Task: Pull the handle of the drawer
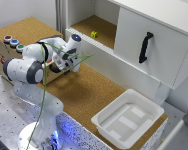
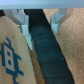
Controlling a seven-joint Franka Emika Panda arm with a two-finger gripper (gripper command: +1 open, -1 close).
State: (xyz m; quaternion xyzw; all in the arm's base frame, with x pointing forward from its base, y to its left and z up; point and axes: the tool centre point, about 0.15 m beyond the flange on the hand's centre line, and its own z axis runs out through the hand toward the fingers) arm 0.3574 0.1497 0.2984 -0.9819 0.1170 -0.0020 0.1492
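With the brown box's drawer already pulled partly open, here is the room as I see it, biggest thing first:

Desk (image 1: 89, 95): cork-topped, carrying the arm at one end and the white unit along its far edge.
Sliding door: large plain white front, raised above the desk's far edge toward the exterior view's right; it leaves the white unit's left side open.
Arm (image 1: 29, 70): white Panda, folded low near the brown button box (image 1: 4, 52), well apart from the sliding door.
Tray (image 1: 126, 117): white plastic, at the desk's near corner below the sliding door, clear of the likely path.
Handle (image 1: 145, 47): slim black bar, standing upright on the sliding door, untouched.
Gripper (image 2: 39, 22): in the wrist view two pale fingers (image 2: 21, 21) stand spread, with a dark ribbed strip running between them; the brown box's black drawer handle is gripped.
Doing it well: I'd judge it should keep hold of the box drawer's handle and draw it straight outward.
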